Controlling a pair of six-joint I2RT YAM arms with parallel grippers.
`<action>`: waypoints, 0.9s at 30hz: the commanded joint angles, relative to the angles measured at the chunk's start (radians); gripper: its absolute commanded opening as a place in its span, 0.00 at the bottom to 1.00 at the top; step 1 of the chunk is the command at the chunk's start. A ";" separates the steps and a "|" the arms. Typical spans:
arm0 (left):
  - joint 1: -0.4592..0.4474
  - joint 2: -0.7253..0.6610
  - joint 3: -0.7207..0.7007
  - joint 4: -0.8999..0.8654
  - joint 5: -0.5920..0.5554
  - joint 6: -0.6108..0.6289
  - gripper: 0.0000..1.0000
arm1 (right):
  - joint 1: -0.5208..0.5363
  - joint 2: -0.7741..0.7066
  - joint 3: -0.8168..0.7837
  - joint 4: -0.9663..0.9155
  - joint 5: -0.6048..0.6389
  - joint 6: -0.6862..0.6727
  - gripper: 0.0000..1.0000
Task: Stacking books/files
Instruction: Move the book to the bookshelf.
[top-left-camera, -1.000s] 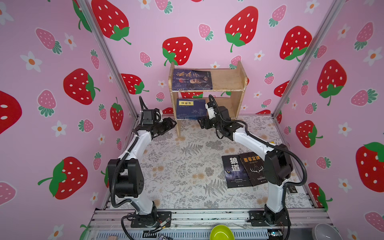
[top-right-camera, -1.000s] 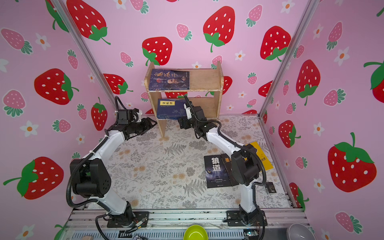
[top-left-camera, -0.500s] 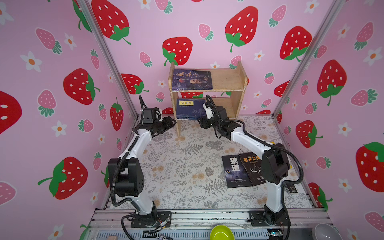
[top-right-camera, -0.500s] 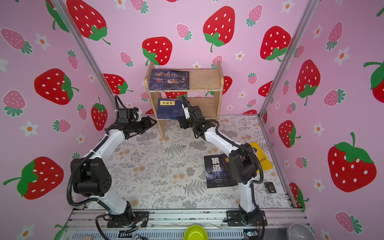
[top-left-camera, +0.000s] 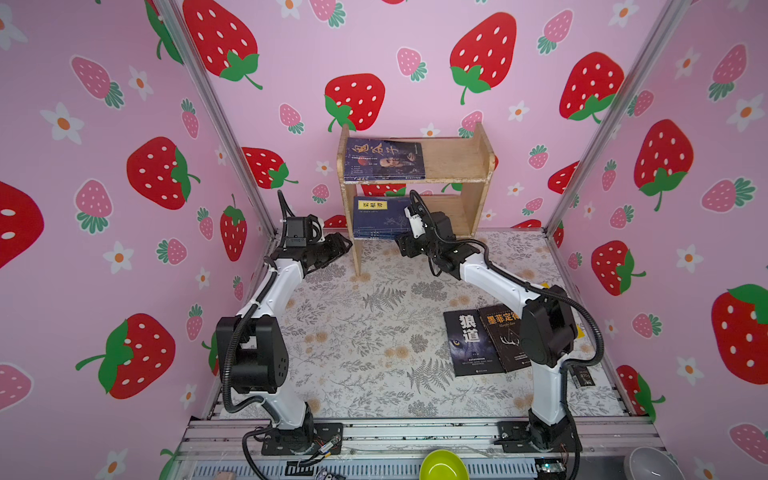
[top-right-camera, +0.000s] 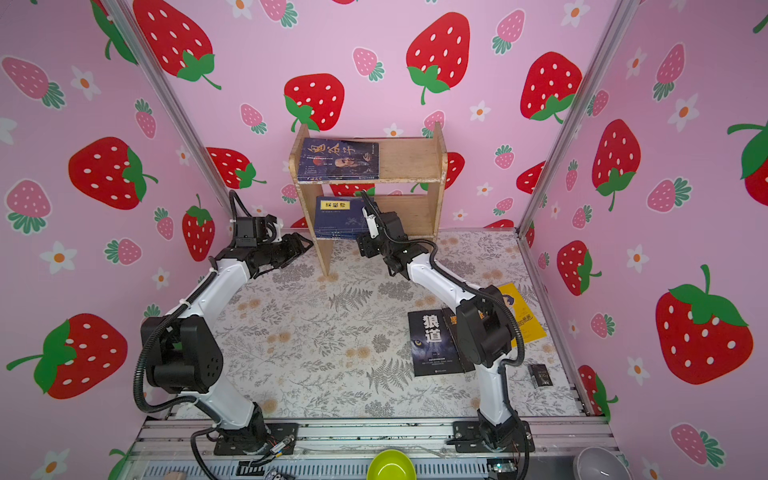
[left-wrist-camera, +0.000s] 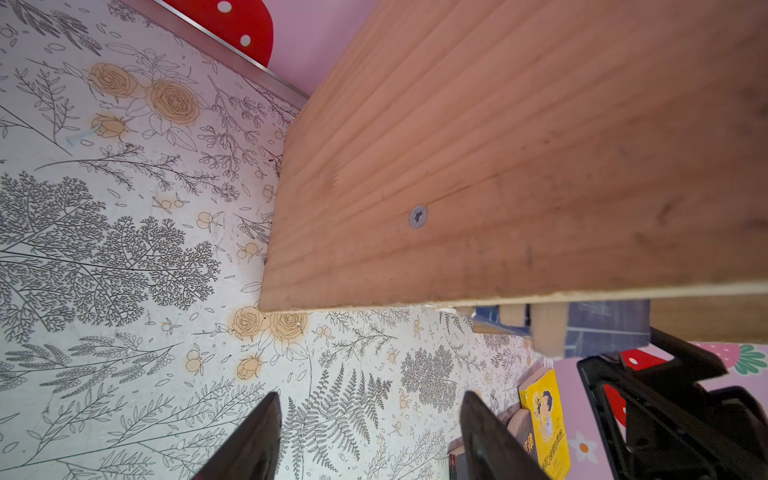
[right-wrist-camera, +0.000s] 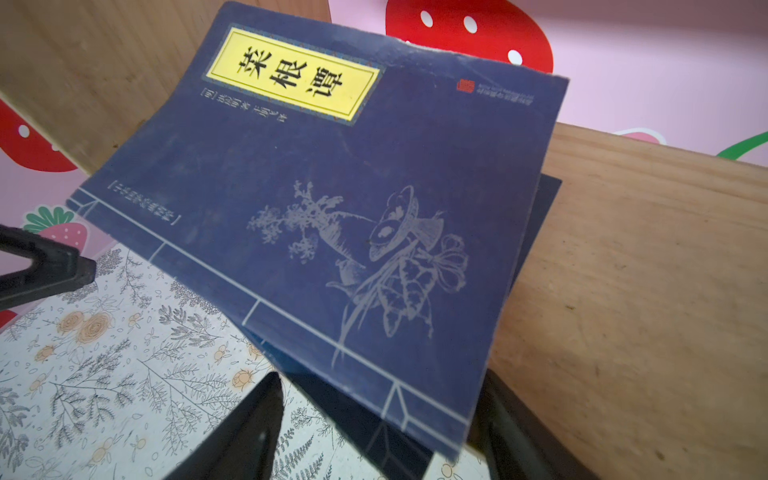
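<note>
A wooden shelf (top-left-camera: 453, 160) (top-right-camera: 409, 160) stands at the back. A blue portrait book (top-left-camera: 384, 160) (top-right-camera: 338, 160) lies on its upper board. A stack of navy books with a yellow label (top-left-camera: 378, 216) (top-right-camera: 336, 216) (right-wrist-camera: 332, 208) lies on the lower board. My right gripper (top-left-camera: 401, 244) (top-right-camera: 363, 245) (right-wrist-camera: 380, 386) is open at the stack's front corner, which pokes between its fingers. My left gripper (top-left-camera: 347, 245) (top-right-camera: 305, 245) (left-wrist-camera: 370, 399) is open and empty beside the shelf's side panel (left-wrist-camera: 498, 145). Two black books (top-left-camera: 469, 343) (top-right-camera: 432, 340) and a yellow book (top-right-camera: 521, 311) (left-wrist-camera: 544, 415) lie on the table at the right.
Pink strawberry walls close in the left, back and right sides. A green bowl (top-left-camera: 442, 465) and a grey bowl (top-left-camera: 652, 463) sit beyond the front rail. A small black item (top-right-camera: 540, 374) lies near the right arm's base.
My right gripper has closed a little at the navy stack on the lower shelf. The left arm has not moved.
</note>
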 joint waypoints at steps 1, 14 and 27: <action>0.000 0.011 0.038 -0.017 -0.011 -0.002 0.69 | 0.005 -0.003 -0.008 -0.026 -0.015 -0.035 0.75; -0.012 0.020 0.045 -0.013 -0.018 -0.010 0.69 | 0.008 -0.033 -0.047 -0.027 -0.017 -0.060 0.83; -0.023 0.029 0.070 -0.015 -0.030 -0.015 0.69 | 0.013 0.020 0.006 -0.047 0.071 -0.098 0.76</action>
